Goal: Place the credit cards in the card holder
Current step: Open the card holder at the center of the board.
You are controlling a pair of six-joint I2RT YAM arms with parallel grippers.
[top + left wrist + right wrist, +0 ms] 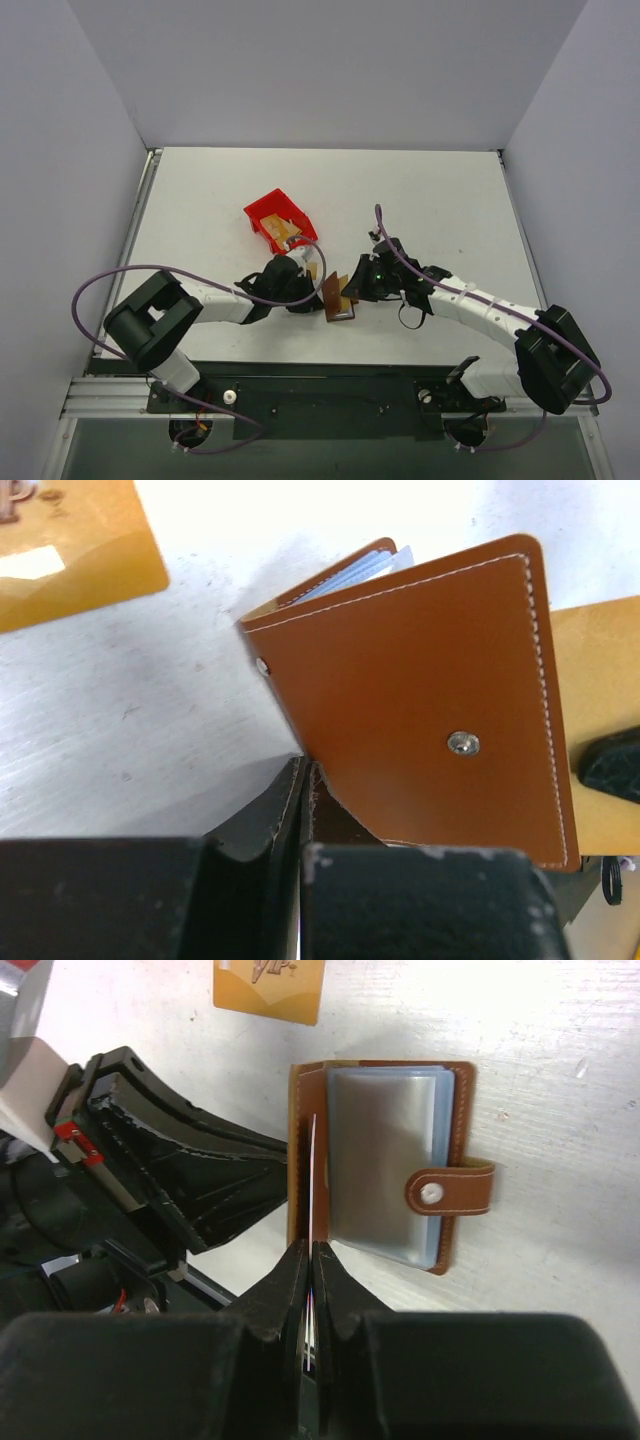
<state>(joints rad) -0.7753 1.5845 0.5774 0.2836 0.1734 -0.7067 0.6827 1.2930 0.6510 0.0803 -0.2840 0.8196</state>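
Step in hand: insertion of one card into the holder, judged under way but not complete.

The small brown leather-like folding card holder (385, 1150) lies open on the white table (430, 200), between the two arms, light blue pocket panels and snap tab facing up. One cover stands raised.

The left gripper (305, 785) reaches in low from the side, jaws pressed together on the edge of that raised cover.

The right gripper (311, 1260) points down over the spine, jaws clamped on a thin gold-tan credit card (312, 1180). The card is seen edge-on, between the raised cover and the pocket stack.

Whether its leading edge has entered a pocket cannot be told.

A second gold-tan card (268, 988) lies loose on the table just beyond the holder. A red plastic bin (272, 212) sits farther back.

Next move, as judged: line the card up with a pocket mouth and slide it in straight while the left arm holds the cover steady. A skewed card would likely jam.
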